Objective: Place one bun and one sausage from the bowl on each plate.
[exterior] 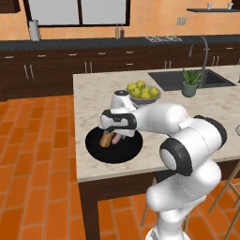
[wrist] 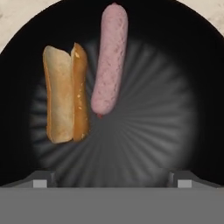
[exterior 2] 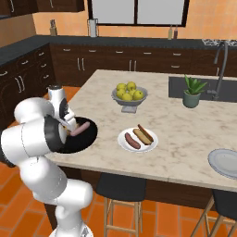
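The black bowl sits at the island's near left corner. One split tan bun lies in it, with a pink sausage right beside it. My gripper hovers straight above the bowl, open, fingertips wide apart and nothing between them. The white plate in the middle of the counter holds a bun and a sausage. The pale grey plate lies bare at the right edge.
A grey footed bowl of yellow-green fruit stands behind the black bowl. A potted plant stands by the sink and tap. Stools are tucked under the island's near edge.
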{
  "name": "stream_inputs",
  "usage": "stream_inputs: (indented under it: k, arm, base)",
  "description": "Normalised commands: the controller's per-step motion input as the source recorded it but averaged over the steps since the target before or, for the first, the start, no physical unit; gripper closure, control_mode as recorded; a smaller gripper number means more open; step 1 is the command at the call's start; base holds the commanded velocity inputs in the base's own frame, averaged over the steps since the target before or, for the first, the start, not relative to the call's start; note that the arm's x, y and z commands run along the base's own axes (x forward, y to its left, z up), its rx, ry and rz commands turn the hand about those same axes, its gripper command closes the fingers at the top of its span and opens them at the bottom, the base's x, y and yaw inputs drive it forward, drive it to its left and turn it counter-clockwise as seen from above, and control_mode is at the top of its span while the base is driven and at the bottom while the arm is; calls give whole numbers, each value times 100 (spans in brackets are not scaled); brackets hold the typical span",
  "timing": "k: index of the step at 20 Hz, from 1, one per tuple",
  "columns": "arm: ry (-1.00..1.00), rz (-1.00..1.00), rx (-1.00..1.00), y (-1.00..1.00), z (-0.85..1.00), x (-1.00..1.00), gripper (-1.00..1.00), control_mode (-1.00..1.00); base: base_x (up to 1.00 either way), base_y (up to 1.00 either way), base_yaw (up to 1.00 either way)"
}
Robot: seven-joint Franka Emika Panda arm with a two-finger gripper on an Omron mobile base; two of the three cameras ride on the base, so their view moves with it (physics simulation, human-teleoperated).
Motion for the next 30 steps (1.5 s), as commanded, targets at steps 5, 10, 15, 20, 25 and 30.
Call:
stream_inputs:
  k: [5,10,15,20,25,30]
  arm:
    - [8,-5,0,20,-41,34,-100,-100]
    - [2,0,0,-2,-30,16,-100,-100]
    - [-2,0,0,4,-34,16,-100,-100]
    - [-1,0,0,0,-26,21,-100,-100]
    - [0,0,0,7,-20,13,-100,-100]
    - [-2,-2,0,0,-30,0,-100,-100]
  base:
    - [0,0,0]
    - [0,0,0]
    - [0,0,0]
    - [0,0,0]
    - [0,0,0]
    - [0,0,0]
